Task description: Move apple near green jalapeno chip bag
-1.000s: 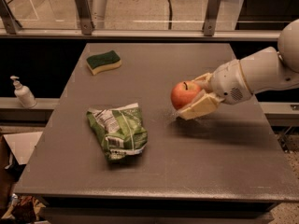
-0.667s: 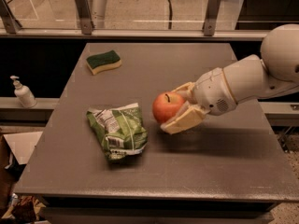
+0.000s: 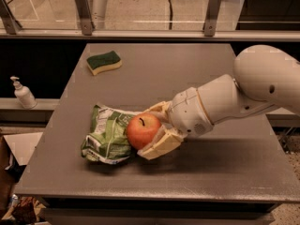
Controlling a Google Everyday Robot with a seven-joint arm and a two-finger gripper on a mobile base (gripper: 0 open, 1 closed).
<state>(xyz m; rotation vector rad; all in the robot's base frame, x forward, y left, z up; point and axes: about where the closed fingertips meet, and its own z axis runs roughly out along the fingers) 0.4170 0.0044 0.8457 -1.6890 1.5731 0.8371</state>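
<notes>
The right part of the apple (image 3: 142, 129) is covered by the gripper (image 3: 146, 134), and the apple itself hides the right edge of the green jalapeno chip bag (image 3: 106, 136), so I cannot tell if the two are touching or only very close. It is also not clear if the apple rests on the table (image 3: 187, 78) or hangs a little above it. The print on the bag is too blurred to read. The white arm (image 3: 243, 93) is cut off at the right edge of the view.

The gripper is in the near middle of the table, with its two pale fingers (image 3: 161, 145) pinching the apple, one on the far side and one on the near side. The apple is round and red-orange, with a short dark stem on top (the stem leans a little). It sits just at the right of the bag, which is wrinkly, green and white, and lies flat on the near left part of the table.

At the far left of the table lies a sponge (image 3: 103, 62), green on top and yellow below, well apart from the bag. A white pump bottle (image 3: 22, 93) stands on a ledge left of the table.
</notes>
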